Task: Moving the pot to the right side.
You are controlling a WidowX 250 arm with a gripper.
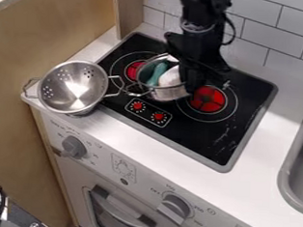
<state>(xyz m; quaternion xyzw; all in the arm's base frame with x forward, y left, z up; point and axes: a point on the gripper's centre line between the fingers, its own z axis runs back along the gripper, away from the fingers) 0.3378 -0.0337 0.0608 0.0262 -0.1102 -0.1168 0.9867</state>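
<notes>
Pot (171, 94) sits on stovetop (198, 135) beside the tool (193, 84); spread or pinching, I cannot tell.

A kitchen, and it looks like a play one.
The white worktop (261, 158) has a black stove top (247, 123) set in it, toward the back left corner, with round red burners (207, 99) and two little red knobs (138, 106). A gray sink (286, 177) is sunk in at the right. White wall tiles (268, 40) run along the back edge, and a wood board (45, 55) stands by the left edge. Under the front edge are big gray dials (174, 209) and an oven door with a handle (121, 209).
</notes>
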